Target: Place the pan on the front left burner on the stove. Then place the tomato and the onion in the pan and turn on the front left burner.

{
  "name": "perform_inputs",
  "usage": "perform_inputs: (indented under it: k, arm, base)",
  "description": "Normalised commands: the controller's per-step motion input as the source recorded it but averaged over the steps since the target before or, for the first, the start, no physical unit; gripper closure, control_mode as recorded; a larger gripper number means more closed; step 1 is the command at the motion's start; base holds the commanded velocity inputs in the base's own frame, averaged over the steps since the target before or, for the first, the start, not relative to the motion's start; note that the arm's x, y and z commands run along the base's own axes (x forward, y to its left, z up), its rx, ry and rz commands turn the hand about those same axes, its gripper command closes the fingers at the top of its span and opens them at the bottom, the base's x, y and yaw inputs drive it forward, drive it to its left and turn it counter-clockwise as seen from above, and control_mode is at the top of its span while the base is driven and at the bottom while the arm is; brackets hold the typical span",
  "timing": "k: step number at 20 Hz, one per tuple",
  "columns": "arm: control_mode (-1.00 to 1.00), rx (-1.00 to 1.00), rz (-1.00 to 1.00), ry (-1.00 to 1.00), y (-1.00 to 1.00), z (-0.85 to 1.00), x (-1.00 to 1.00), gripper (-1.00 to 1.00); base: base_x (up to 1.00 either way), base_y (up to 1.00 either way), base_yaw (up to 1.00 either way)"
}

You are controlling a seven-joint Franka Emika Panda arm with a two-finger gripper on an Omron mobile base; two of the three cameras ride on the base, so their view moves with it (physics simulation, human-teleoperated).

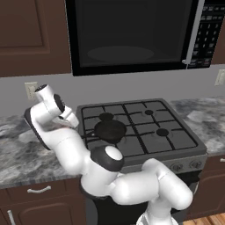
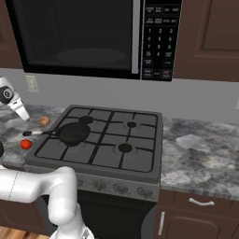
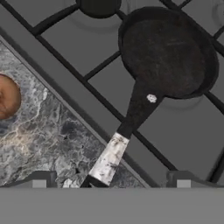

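one pan (image 2: 73,132), one tomato (image 2: 25,144), one onion (image 2: 44,121), one stove (image 2: 140,168), four burners, one microwave (image 2: 93,32).

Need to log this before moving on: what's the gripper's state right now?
Gripper: open, holding nothing, its fingertips either side of the handle tip of the pan on the stove.

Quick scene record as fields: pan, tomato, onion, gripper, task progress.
pan: pan sits on the front left burner of the stove, handle sticking out left over the counter
tomato: tomato on the counter left of the stove, near the handle tip
onion: onion on the counter left of the stove, farther back
gripper: gripper open, empty, above the pan handle
progress: pan placed; tomato and onion not yet in it
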Motion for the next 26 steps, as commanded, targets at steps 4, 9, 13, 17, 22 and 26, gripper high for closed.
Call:
perform_inputs:
  k: [4, 9, 13, 17, 22, 26]
  arm:
    - [-1.0, 0.0, 0.37, -0.01, 0.0, 0.0, 0.19, -1.0]
    - [-1.0, 0.05, 0.32, -0.02, 0.0, 0.0, 0.29, -1.0]
    - [-1.0, 0.06, 0.24, 0.0, 0.0, 0.0, 0.31, -1.0]
    - [-1.0, 0.02, 0.23, 0.0, 0.0, 0.0, 0.31, -1.0]
    - [-1.0, 0.0, 0.22, 0.0, 0.01, -0.09, 0.33, -1.0]
    - [-1.0, 0.0, 0.2, 0.0, 0.09, -0.18, 0.29, -1.0]
  base:
    - [0.0, 0.0, 0.0]
    - [0.0, 0.0, 0.0]
    - [0.0, 0.0, 0.0]
    - [0.0, 0.0, 0.0]
    - [0.0, 0.0, 0.0]
    - [0.0, 0.0, 0.0]
